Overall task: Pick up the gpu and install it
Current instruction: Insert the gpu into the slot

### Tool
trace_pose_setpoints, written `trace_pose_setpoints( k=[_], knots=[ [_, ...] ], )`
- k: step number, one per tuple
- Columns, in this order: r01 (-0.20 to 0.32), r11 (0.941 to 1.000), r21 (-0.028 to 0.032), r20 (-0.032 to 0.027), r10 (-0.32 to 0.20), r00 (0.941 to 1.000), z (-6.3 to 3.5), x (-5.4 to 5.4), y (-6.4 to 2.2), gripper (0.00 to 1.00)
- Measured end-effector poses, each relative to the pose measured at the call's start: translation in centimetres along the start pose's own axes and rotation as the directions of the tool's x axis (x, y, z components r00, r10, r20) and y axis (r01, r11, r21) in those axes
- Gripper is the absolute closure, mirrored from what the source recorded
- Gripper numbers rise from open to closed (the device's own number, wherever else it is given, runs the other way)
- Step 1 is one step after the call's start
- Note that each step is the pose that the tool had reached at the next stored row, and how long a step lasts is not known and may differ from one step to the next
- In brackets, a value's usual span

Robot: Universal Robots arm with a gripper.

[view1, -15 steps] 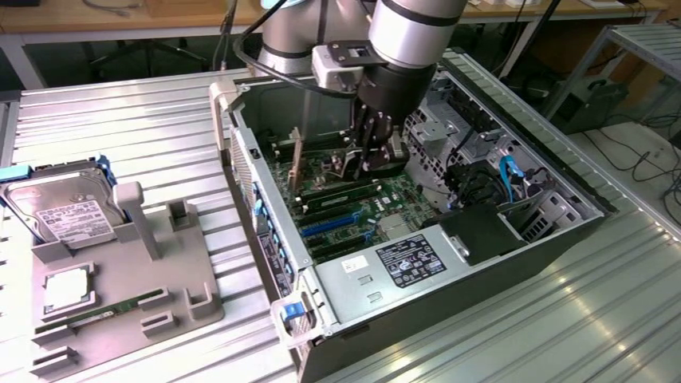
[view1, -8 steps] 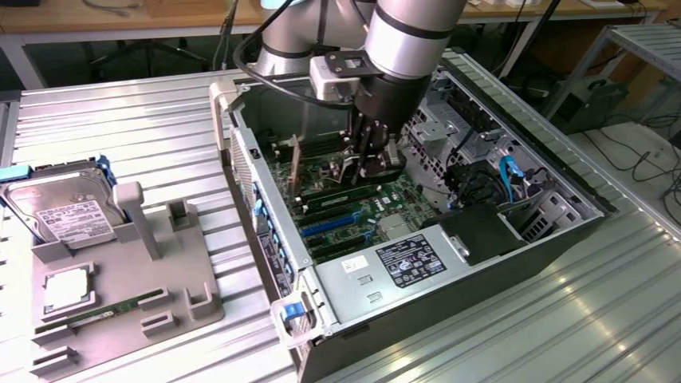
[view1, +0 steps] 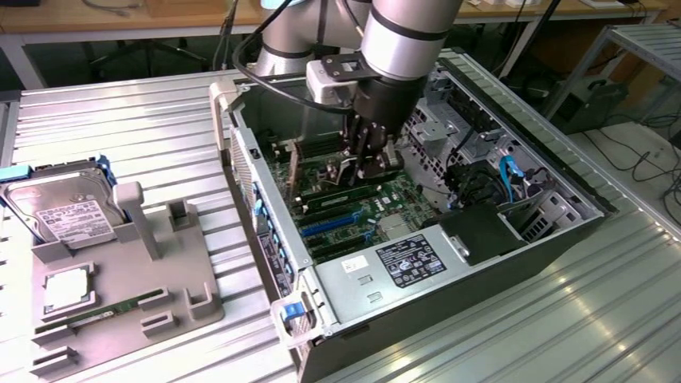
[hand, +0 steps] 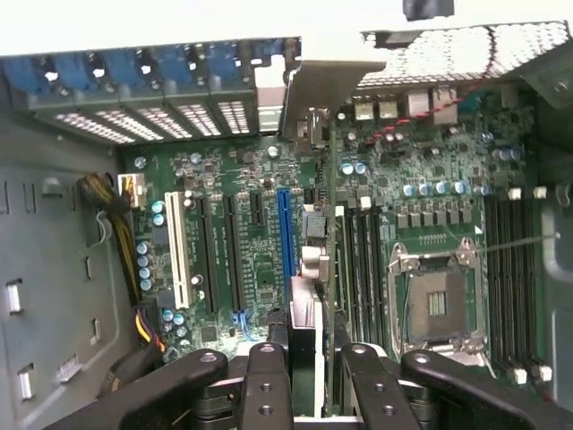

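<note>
Our gripper (hand: 307, 381) is closed partway on the gpu (hand: 332, 269), holding it edge-on inside the open computer case (view1: 553, 171), just above the motherboard (hand: 251, 224). We judge the risk is misalignment: the card edge could miss the blue slot (hand: 285, 242) and jam or tilt against neighbouring parts.

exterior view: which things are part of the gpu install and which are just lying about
In the job: gpu, held edge-on by the gripper; open computer case; motherboard.
Lying about: hard drive, RAM stick, grey holder tray.
</note>
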State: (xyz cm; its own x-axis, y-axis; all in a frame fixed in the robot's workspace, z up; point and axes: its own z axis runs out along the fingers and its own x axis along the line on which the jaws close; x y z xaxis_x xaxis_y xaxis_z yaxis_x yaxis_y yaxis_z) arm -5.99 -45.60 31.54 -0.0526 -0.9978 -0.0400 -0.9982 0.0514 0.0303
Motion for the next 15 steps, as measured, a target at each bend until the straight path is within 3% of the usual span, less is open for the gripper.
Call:
trace_pose_setpoints(
  k=[2, 4, 15],
  knots=[
    [0.055, 0.9985, -0.0022, -0.0016, -0.055, 0.9985, 0.41, 0.0, -0.01, 0.73],
    [0.077, 0.9970, -0.0031, -0.0022, -0.077, 0.9970, 0.75, 0.0, -0.10, 0.73],
    [0.073, 0.9973, -0.0031, -0.0024, -0.073, 0.9973, 2.90, 0.1, 0.08, 0.73]
  ],
)
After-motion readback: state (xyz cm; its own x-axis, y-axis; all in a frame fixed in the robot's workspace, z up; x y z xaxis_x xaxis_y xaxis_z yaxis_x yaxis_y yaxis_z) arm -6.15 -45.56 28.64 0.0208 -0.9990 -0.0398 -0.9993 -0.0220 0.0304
